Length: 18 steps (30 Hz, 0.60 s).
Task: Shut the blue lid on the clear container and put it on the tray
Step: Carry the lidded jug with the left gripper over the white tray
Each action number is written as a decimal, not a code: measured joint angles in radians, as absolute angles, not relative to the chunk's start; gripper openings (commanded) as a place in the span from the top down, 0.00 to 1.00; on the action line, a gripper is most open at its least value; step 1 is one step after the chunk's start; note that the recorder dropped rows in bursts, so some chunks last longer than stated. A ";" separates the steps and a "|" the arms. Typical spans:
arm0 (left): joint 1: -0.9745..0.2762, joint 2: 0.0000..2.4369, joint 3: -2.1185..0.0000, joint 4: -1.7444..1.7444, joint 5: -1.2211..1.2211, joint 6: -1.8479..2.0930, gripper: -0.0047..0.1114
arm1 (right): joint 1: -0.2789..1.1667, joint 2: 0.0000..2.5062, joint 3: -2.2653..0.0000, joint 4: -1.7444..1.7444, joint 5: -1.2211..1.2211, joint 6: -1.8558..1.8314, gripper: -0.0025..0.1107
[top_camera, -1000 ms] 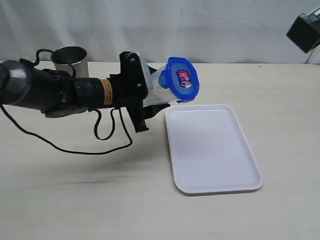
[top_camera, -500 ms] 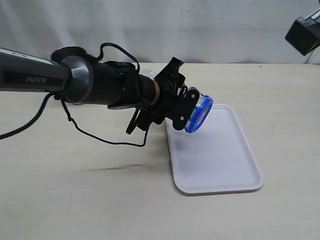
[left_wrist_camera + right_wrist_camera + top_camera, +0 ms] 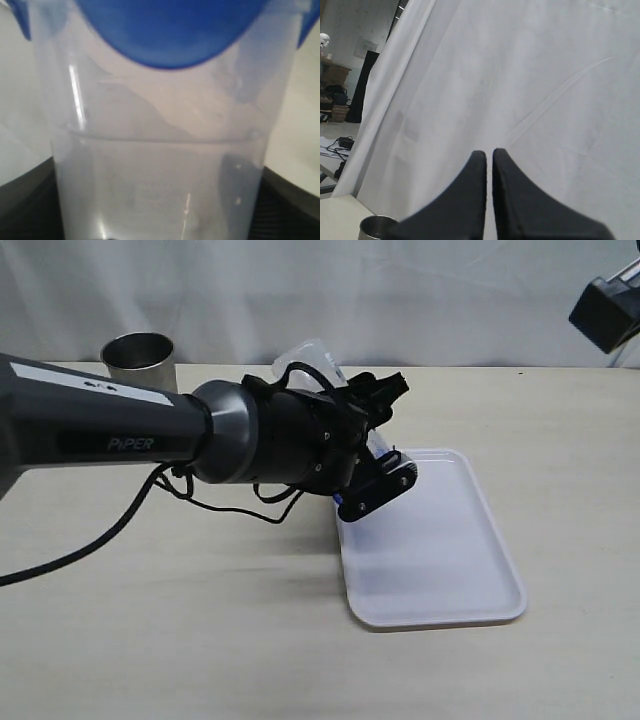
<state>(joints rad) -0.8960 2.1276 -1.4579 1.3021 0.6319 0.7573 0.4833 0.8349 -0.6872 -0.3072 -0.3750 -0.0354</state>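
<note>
The clear container (image 3: 160, 150) fills the left wrist view, with the blue lid (image 3: 170, 30) seated on its far end. My left gripper (image 3: 375, 455) is shut on the container, and black fingers (image 3: 290, 210) show on both sides of it. It hovers tilted over the left part of the white tray (image 3: 440, 540). In the exterior view the arm hides most of the container. Only its translucent end (image 3: 308, 352) shows above the wrist, plus a sliver of blue lid (image 3: 340, 503) below. My right gripper (image 3: 489, 152) is shut and empty, raised toward the curtain.
A steel cup (image 3: 139, 362) stands at the back left of the table, also seen as the cup's rim (image 3: 377, 227) in the right wrist view. The right arm (image 3: 605, 305) hangs at the top right corner. A white curtain backs the table.
The left arm has swung right over the tray's left edge and rolled its wrist. The lid, facing the camera a second ago, now points downward and is mostly hidden.
</note>
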 measured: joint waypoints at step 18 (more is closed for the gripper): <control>-0.981 2.128 -1.458 1.332 0.696 0.618 0.96 | 0.483 0.835 -0.687 -0.307 -0.359 -0.035 0.94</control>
